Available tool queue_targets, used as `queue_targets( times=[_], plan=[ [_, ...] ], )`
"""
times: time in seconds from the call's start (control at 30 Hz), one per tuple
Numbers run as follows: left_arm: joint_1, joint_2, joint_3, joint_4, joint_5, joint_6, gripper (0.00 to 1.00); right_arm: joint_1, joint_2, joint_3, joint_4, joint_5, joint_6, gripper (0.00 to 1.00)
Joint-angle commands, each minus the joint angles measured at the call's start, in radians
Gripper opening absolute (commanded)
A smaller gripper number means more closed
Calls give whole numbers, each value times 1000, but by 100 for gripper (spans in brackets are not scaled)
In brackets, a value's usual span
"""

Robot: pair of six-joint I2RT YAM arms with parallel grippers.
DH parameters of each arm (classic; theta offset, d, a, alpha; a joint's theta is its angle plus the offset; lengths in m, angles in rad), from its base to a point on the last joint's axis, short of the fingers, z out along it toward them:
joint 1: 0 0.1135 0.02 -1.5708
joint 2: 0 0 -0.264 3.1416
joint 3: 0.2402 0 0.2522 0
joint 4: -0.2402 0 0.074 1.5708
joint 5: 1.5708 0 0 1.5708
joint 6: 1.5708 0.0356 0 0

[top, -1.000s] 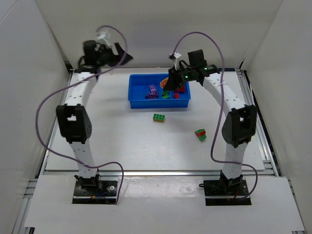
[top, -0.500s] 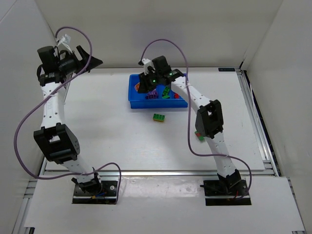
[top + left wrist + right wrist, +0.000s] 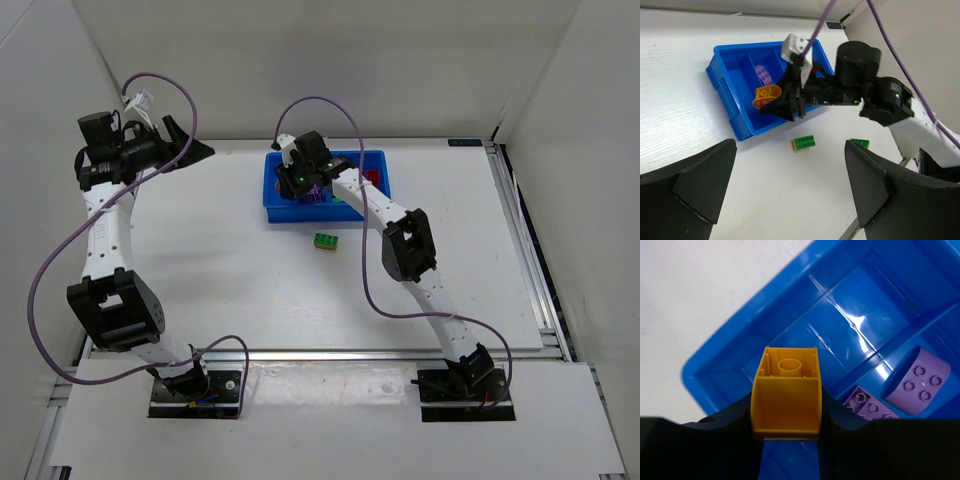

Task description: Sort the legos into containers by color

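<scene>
Right tool (image 3: 785,412) pinches a yellow lego (image 3: 786,405) from both sides, its black fingers (image 3: 725,425) pressed against the brick's flanks and the hollow underside facing the wrist camera. From above, this tool (image 3: 297,180) hangs over the left end of the blue tray (image 3: 300,214), with the right arm stretched across the surface (image 3: 230,270) to reach it. The left wrist view shows the same yellow lego (image 3: 766,95) held above the tray's end compartment, though whether it touches the tray floor (image 3: 850,315) cannot be told. Two purple legos lie in a compartment further along: a curved one (image 3: 917,382) and a flat studded one (image 3: 867,402) just beside it. A red lego (image 3: 375,178) sits near the tray's right end.

Left tool (image 3: 790,200) is spread wide and holds nothing, one finger (image 3: 695,185) at each lower corner of its own camera view. Seen from above, it (image 3: 188,142) is raised near the back left corner, well apart from the tray.

A green lego (image 3: 325,241) lies on the surface just in front of the tray. A second green piece (image 3: 860,143) shows near it, partly hidden by a finger of the left tool in the left wrist view.
</scene>
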Motion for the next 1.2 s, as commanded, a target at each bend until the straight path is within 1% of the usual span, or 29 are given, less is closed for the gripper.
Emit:
queue_targets(
  times=[0.0, 0.03, 0.07, 0.13, 0.17, 0.23, 0.3, 0.43, 0.47, 0.53, 0.57, 0.6, 0.63, 0.67, 0.7, 0.73, 0.77, 0.83, 0.87, 0.9, 0.93, 0.97, 1.0, 1.07, 1.1, 1.13, 1.17],
  plan=[
    [-2, -78, -30, -15, 44, 53, 99, 0, 5, 55, 28, 50, -40, 34],
    [-3, -81, -38, -14, 44, 57, 99, 0, 5, 55, 28, 50, -46, 42],
    [-3, -86, -41, -15, 42, 61, 100, 6, 5, 54, 28, 61, -50, 56],
    [-7, -84, -52, -14, 45, 65, 99, 9, -4, 49, 32, 58, -61, 64],
    [-9, -84, -58, -14, 45, 73, 99, 9, -10, 44, 35, 44, -60, 70],
    [-15, -89, -63, -12, 47, 81, 99, 9, -42, 26, 48, 21, -63, 74],
    [-22, -96, -72, -6, 45, 82, 99, 9, -66, 24, 50, 9, -67, 75],
    [-45, -119, -103, 20, 39, 85, 99, 3, -203, -43, 56, -22, -96, 74],
    [-55, -127, -110, 35, 44, 85, 99, 0, -300, -122, 65, -27, -106, 74],
    [-61, -132, -129, 57, 47, 71, 99, -48, -407, -207, 38, -89, -107, 72],
    [-62, -136, -135, 72, 53, 71, 99, -71, -509, -272, 16, -108, -106, 70],
    [-76, -136, -139, 72, 54, 76, 100, -92, -560, -308, -14, -126, -109, 69],
    [-85, -139, -141, 72, 53, 91, 99, -147, -611, -349, -90, -155, -115, 68],
    [-97, -143, -143, 72, 53, 100, 99, -178, -664, -453, -119, -203, -127, 68],
    [-119, -147, -149, 72, 42, 110, 99, -200, -771, -518, -145, -212, -168, 68],
    [-131, -153, -155, 69, 27, 119, 99, -261, -821, -582, -201, -224, -197, 67],
    [-144, -158, -161, 72, -2, 134, 99, -286, -919, -720, -229, -225, -228, 65],
    [-195, -175, -164, 60, -48, 160, 100, -319, -1017, -860, -281, -183, -267, 65],
    [-216, -182, -167, 57, -106, 188, 99, -359, -1115, -1002, -291, -153, -268, 64],
    [-235, -190, -172, 52, -137, 200, 99, -373, -1169, -1070, -297, -145, -265, 64],
    [-272, -207, -176, 52, -171, 209, 99, -384, -1218, -1138, -285, -131, -262, 64],
    [-283, -213, -188, 54, -195, 222, 99, -393, -1278, -1205, -268, -120, -255, 65],
    [-320, -222, -192, 55, -232, 223, 99, -393, -1391, -1326, -224, -107, -227, 66],
    [-332, -225, -202, 55, -248, 219, 99, -387, -1499, -1435, -177, -110, -193, 66],
    [-338, -228, -207, 55, -254, 211, 99, -381, -1551, -1532, -128, -96, -176, 66],
    [-348, -228, -213, 55, -263, 203, 99, -376, -1632, -1572, -108, -79, -132, 66],
    [-351, -228, -222, 57, -260, 197, 99, -372, -1663, -1613, -96, -55, -111, 66]
  ],
)
